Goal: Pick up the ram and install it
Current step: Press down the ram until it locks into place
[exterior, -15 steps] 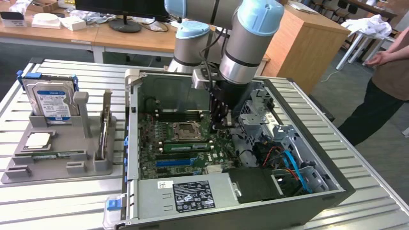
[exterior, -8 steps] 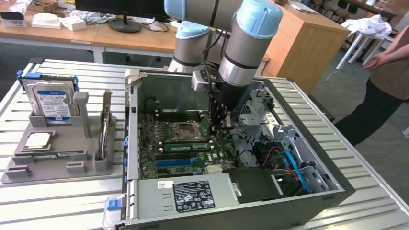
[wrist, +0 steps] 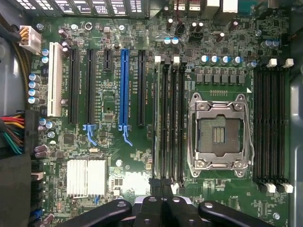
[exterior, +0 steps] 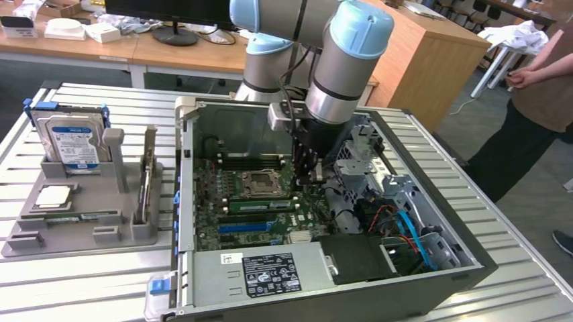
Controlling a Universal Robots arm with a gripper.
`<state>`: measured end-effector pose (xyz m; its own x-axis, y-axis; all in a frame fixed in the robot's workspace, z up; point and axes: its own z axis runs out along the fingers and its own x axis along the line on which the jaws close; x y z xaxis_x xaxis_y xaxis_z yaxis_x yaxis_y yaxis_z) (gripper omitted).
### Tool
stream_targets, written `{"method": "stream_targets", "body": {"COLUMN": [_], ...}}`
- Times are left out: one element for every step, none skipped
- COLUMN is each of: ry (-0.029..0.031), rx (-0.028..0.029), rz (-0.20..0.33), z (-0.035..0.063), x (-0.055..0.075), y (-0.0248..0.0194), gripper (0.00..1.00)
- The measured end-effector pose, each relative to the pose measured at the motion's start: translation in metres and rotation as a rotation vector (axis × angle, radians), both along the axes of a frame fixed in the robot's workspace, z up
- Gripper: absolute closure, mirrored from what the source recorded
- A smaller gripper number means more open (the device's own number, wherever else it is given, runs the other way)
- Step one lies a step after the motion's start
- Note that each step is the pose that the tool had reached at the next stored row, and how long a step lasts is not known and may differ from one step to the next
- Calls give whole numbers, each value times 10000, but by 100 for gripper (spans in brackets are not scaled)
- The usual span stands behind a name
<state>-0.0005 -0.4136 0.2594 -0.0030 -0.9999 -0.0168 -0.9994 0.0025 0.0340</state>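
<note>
Gripper [wrist: 163,184], jaws pressed narrowly together, hangs above the motherboard [wrist: 118,156] inside the open computer case [exterior: 376,302]. Green ram [exterior: 259,205] sits along a memory slot beside the empty processor socket [wrist: 218,135], just beneath and ahead of the fingertips. Whether the fingertips touch the ram cannot be told.

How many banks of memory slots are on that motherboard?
2. One bank lies between the processor socket and the blue expansion slot; the other bank lies on the socket's opposite side. None seems hidden.
</note>
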Motion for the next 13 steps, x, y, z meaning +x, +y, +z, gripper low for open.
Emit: {"method": "stream_targets", "body": {"ry": [0,0,-1,-2,-3,-2,-2,-2,-2,-1,-2,-2,-1], "rx": [-1,1,2,4,7,6,6,6,6,5,8,11,12], "rz": [0,0,0,-1,-1,-2,-1,0,-1,1,0,0,0], "z": [0,-1,-1,-2,-5,-5,-6,-6,-6,-5,-7,-13,-21], "x": [0,0,0,0,0,0,0,0,0,0,0,0,0], "y": [0,0,1,2,5,10,12,12,12,12,12,13,13], "gripper": [90,90,90,90,90,90,90,90,90,90,90,90,90]}}
